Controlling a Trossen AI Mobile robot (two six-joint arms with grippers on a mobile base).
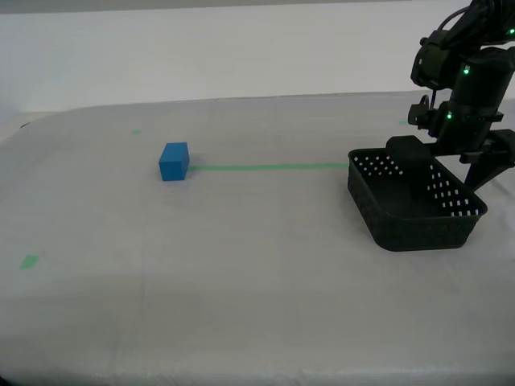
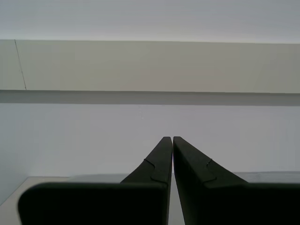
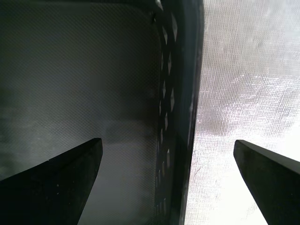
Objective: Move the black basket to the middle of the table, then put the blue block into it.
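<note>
1. On the wide table (image 1: 241, 314) draped in whitish-grey cloth, we see our small rectangular black plastic basket (image 1: 414, 205) with diamond-holed walls sitting at about three o'clock in the exterior view, resting on the cloth
2. Our first gripper (image 3: 167, 174) stands over the basket's far wall with its jaws spread wide; one finger hangs inside the basket, the other outside over bare cloth, and the perforated wall runs between them
3. We cannot tell whether either finger touches that wall
4. The small solid bright-blue block (image 1: 174, 161) sits at about ten o'clock in the exterior view, well apart from the basket and from both grippers
5. A thin green tape line (image 1: 269, 167) runs across the cloth from just beside the block to the basket's far left corner, and a small green mark (image 1: 30, 261) lies at about eight o'clock
6. Our second gripper (image 2: 172, 140) has its jaws pressed together with nothing between them, pointing at a pale wall (image 2: 150, 65); it does not appear in the exterior view
</note>
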